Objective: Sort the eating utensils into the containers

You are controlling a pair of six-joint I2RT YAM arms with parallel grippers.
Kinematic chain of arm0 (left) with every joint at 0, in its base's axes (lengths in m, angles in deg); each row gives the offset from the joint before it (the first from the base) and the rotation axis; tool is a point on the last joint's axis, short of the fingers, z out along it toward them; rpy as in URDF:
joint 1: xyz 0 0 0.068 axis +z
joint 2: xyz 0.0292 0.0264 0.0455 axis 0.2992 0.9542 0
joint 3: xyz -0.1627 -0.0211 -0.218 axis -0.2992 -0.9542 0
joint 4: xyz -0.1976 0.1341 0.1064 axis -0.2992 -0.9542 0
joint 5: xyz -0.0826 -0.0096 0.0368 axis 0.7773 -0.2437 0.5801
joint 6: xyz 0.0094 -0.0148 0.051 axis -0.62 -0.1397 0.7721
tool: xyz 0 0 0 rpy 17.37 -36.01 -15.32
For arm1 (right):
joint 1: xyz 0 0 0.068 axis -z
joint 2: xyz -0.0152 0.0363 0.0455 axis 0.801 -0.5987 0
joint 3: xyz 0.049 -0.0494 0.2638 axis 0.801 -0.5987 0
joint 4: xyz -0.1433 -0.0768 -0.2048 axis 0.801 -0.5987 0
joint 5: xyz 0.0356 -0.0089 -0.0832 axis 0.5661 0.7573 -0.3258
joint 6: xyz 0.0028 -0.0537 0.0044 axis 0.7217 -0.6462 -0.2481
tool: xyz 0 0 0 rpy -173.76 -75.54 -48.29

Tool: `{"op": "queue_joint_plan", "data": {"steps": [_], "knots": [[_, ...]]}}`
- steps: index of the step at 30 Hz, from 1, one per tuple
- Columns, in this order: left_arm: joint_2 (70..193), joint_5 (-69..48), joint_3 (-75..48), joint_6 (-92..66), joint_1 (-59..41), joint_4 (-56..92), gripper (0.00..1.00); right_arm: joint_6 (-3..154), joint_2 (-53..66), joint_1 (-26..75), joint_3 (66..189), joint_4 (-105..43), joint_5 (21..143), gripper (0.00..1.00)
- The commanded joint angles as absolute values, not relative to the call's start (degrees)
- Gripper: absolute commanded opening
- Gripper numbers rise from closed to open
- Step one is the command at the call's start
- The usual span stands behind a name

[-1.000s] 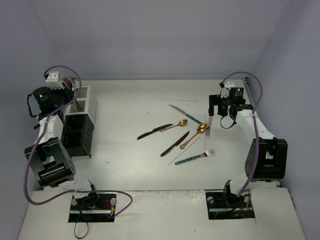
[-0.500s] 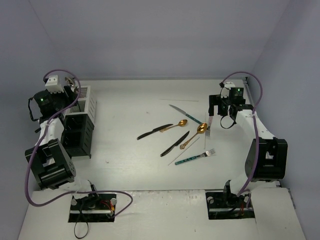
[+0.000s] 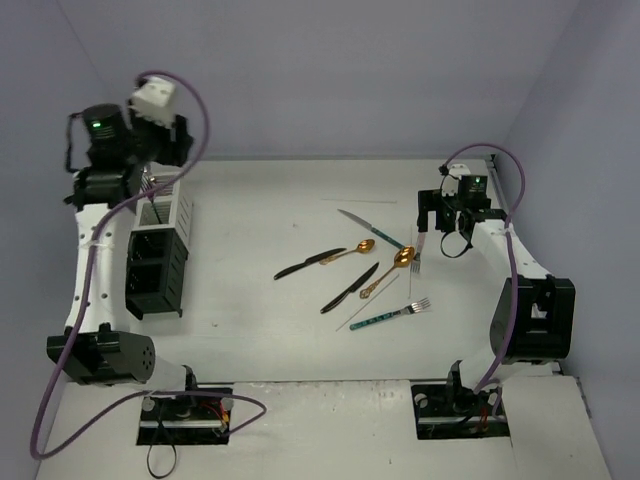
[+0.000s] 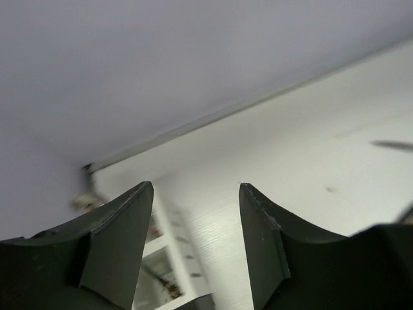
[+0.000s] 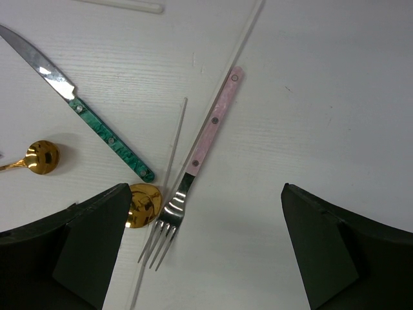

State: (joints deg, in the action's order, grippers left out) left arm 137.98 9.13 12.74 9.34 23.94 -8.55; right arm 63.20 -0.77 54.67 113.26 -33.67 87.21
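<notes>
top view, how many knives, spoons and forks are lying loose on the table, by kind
knives: 3 (black knife, second black knife, green-handled knife)
spoons: 2 (gold spoon, second gold spoon)
forks: 2 (pink-handled fork, teal-handled fork)
total: 7

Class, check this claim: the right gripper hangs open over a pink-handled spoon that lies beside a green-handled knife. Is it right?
Not quite: the pink-handled piece is a fork, not a spoon; the right wrist view shows its tines. The rest holds: the right gripper hangs open over it, with the green-handled knife beside it.
</notes>
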Motion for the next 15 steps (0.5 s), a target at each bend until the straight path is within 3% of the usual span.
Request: {"op": "queue_joint_plan", "data": {"steps": [1,8,15], "knots": [[147.9,1.3,19.3,23.7,7.8,-34.8,0.52,63.5,1.7,54.9,114.2,-30.9,87.0,1.0],[166.3,-2.2,29.9,32.0,-4.6,-53.0,0.52,63.0,1.7,55.1,113.7,-31.0,86.6,1.0],[177.8,-7.9,34.9,34.1,-11.8,-59.3,0.51,62.6,1.0,55.2,113.0,-31.0,86.4,1.0]]}}
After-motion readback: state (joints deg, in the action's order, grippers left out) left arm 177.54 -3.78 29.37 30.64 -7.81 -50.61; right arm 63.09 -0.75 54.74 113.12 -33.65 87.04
